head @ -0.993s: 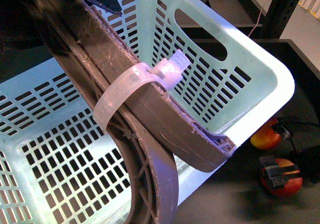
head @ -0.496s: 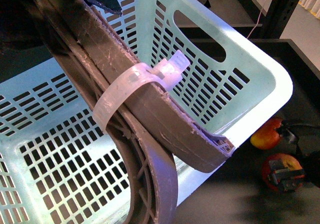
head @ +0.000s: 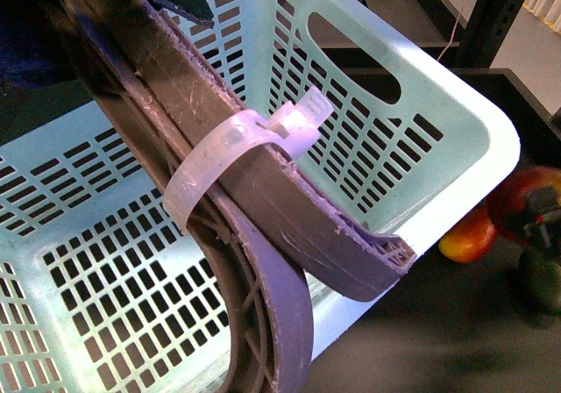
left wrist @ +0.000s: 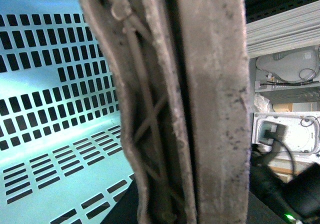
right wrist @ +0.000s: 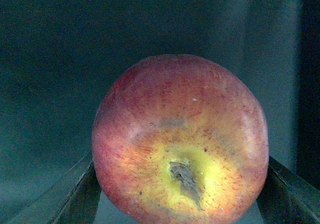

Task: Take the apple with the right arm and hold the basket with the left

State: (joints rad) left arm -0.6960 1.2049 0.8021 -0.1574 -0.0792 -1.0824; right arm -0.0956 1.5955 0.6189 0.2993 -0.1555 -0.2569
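apple (right wrist: 180,139) sits clamped in your right gripper (right wrist: 180,199) — likely firm, smooth, bruisable, so squeeze gently across its widest part; left gripper (left wrist: 186,109) by the basket (head: 456,103) — can't tell if closed.

The apple (head: 526,202) has left its low spot on the surface. Clamped between the fingers (right wrist: 80,194) of the right gripper (right wrist: 181,174), it now hangs higher and further right, beside the basket (head: 456,139) corner. A dark green fruit (head: 542,281) now shows below it.
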